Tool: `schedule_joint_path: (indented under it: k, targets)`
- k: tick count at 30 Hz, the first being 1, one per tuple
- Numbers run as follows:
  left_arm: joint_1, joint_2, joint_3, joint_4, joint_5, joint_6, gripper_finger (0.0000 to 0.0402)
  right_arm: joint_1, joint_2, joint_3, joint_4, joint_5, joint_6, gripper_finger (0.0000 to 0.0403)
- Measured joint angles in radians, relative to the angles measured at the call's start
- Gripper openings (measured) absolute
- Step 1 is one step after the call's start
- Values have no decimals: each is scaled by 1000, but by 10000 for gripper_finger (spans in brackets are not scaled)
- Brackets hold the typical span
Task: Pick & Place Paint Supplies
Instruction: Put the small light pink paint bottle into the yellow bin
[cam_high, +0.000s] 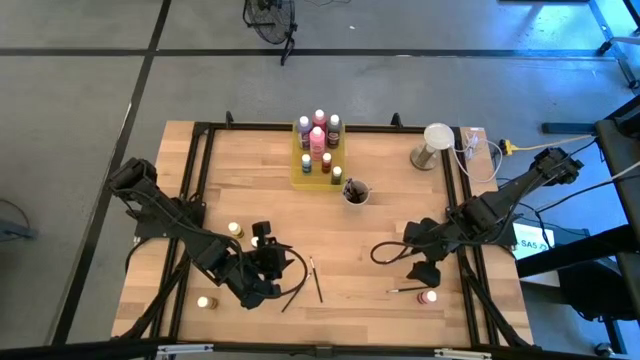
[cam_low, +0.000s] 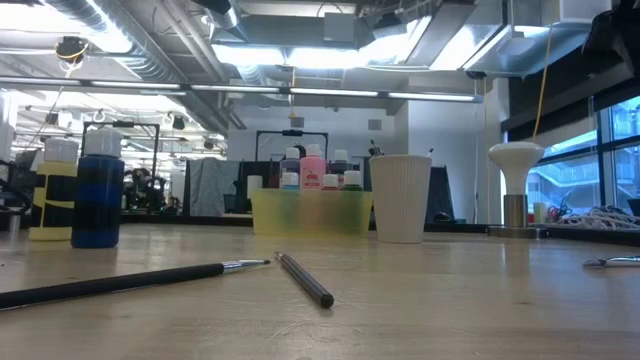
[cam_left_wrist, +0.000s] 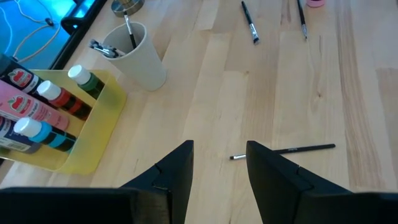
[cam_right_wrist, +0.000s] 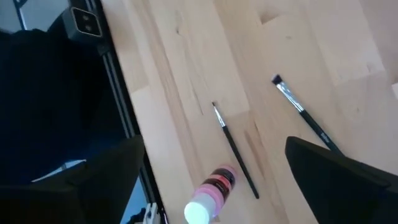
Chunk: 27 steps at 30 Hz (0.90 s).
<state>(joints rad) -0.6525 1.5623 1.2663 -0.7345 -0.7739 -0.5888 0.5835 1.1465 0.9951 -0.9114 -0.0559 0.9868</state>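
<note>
Pale wooden tabletop (cam_high: 380, 250): carries all items. Translucent yellow rectangular tray (cam_high: 316, 170), far centre: holds most small paint bottles. White ribbed cup (cam_high: 356, 193), just beside tray: holds brushes. Left pincer (cam_left_wrist: 219, 163): released, fingers moderately apart, empty, poised over thin dark brush (cam_left_wrist: 283, 150). Right pincer (cam_right_wrist: 211, 171): released wide, empty, above white-capped pink bottle lying on its side (cam_right_wrist: 209, 193) near the front right. Step, judged: collecting strays; next, descend and clench on one.

Grey floor (cam_high: 80, 110), bright ceiling lights (cam_low: 300, 55), windows (cam_low: 610, 150)
</note>
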Motion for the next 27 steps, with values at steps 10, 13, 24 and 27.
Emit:
schedule_joint_path:
  k: [10, 13, 24, 27]
  targets:
    - [0, 0, 0, 0, 0, 0, 143, 3, 3, 0, 194, 74, -33, 391]
    - [0, 0, 0, 0, 1, 0, 143, 2, 5, 0, 218, 77, 30, 391]
    - [0, 0, 0, -1, -16, 24, 143, -8, 5, 0, 460, 145, 85, 391]
    - [0, 0, 0, -1, -16, 26, 143, -8, 5, 0, 498, 150, -3, 391]
